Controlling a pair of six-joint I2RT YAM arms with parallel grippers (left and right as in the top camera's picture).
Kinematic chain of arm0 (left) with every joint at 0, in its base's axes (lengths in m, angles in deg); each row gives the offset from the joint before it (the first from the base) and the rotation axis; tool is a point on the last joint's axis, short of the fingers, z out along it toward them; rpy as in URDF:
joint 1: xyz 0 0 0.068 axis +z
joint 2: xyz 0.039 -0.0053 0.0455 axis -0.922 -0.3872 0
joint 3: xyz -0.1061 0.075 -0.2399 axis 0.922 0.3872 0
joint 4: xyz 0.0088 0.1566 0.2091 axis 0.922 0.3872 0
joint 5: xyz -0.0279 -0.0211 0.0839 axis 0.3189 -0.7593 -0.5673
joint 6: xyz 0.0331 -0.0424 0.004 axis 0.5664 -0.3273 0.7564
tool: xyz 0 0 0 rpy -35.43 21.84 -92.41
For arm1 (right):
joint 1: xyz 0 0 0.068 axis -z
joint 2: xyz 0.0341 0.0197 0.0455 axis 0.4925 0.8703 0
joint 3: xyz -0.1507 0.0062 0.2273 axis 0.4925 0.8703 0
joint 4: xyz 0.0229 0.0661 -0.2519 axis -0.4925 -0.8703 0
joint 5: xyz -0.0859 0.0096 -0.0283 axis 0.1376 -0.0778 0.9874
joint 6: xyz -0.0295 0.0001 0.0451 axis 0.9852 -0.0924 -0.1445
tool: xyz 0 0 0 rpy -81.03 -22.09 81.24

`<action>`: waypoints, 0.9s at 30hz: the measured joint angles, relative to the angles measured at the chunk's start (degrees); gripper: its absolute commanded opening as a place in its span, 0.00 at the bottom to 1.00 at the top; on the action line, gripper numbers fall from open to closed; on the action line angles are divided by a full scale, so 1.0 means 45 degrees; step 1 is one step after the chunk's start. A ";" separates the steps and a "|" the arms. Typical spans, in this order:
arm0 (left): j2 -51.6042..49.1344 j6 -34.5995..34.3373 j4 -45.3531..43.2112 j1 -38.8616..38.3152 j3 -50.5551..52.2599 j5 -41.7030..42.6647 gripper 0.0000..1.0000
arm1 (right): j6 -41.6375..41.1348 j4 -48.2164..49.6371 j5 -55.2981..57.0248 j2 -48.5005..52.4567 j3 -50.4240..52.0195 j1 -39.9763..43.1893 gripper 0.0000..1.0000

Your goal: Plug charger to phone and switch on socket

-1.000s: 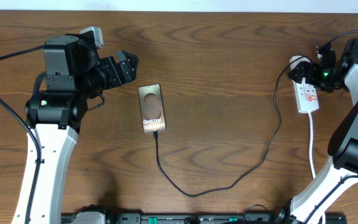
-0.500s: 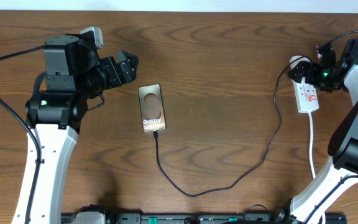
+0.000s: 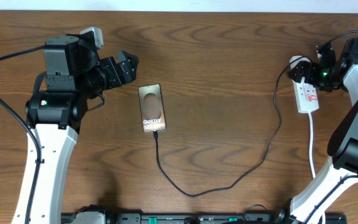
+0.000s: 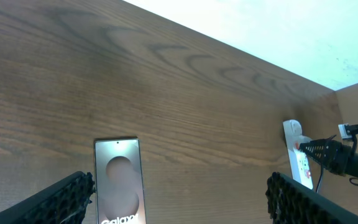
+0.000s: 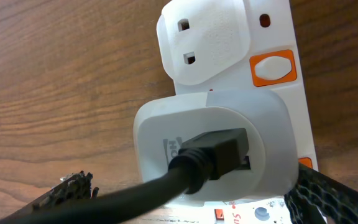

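Phone (image 3: pixel 151 108) lying flat, long axis near-to-far, charger (image 3: pixel 194 195) tip at near end

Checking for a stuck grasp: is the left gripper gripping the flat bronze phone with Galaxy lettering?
No, the left gripper sits open, apart from the flat bronze phone.

A dark, wood-grain table (image 3: pixel 229 74) stretches wide under even light, and a pale wall (image 4: pixel 260 25) runs along its far edge.

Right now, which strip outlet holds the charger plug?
The lower one in the right wrist view: the white plug sits in it, black cable attached. The upper outlet shows bare pin holes.
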 measured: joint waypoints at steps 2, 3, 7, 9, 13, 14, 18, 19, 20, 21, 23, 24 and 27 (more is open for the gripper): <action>0.0000 0.0000 0.0005 0.0000 0.0000 0.0000 0.91 | -0.0010 0.0000 0.0102 0.0000 0.0000 -0.0044 0.93; -0.0005 0.0000 0.0005 0.0000 0.0000 0.0000 0.91 | -0.0010 0.0000 0.0141 0.0000 0.0000 -0.0053 0.93; -0.0005 -0.0005 0.0005 0.0000 0.0000 0.0000 0.91 | -0.0015 -0.0034 0.0403 -0.0005 0.0000 -0.0151 0.91; -0.0005 0.0000 0.0005 0.0000 0.0000 0.0000 0.91 | -0.0053 -0.0029 0.0423 -0.0010 0.0000 -0.0151 0.91; -0.0005 0.0000 0.0005 0.0000 0.0000 0.0000 0.91 | -0.0063 -0.0019 0.0384 -0.0010 0.0000 -0.0155 0.91; -0.0005 0.0000 0.0005 0.0000 0.0000 0.0000 0.91 | -0.0117 -0.0015 0.0364 -0.0010 0.0000 -0.0155 0.91; -0.0005 0.0000 0.0005 0.0000 0.0000 0.0000 0.91 | -0.0325 0.0024 0.0345 -0.0010 0.0005 -0.0155 0.91; 0.0000 0.0000 0.0005 0.0000 0.0000 0.0000 0.91 | -0.0345 0.0024 0.0335 -0.0010 0.0005 -0.0155 0.91; -0.0005 0.0000 0.0005 0.0000 0.0000 0.0000 0.91 | -0.0374 0.0029 0.0335 -0.0010 0.0005 -0.0155 0.92; -0.0005 0.0000 0.0005 0.0000 0.0000 0.0000 0.91 | -0.0384 0.0034 0.0335 -0.0010 0.0010 -0.0155 0.92; 0.0000 0.0000 0.0005 0.0000 0.0000 0.0000 0.91 | -0.0413 0.0083 0.0335 -0.0010 0.0044 -0.0155 0.99; -0.0005 0.0000 0.0005 0.0000 0.0000 0.0000 0.91 | -0.0427 0.0102 0.0306 -0.0010 0.0049 -0.0155 0.99; -0.0005 0.0000 0.0005 0.0000 0.0000 0.0000 0.91 | -0.0578 0.0151 0.0199 -0.0039 0.0053 -0.0165 0.99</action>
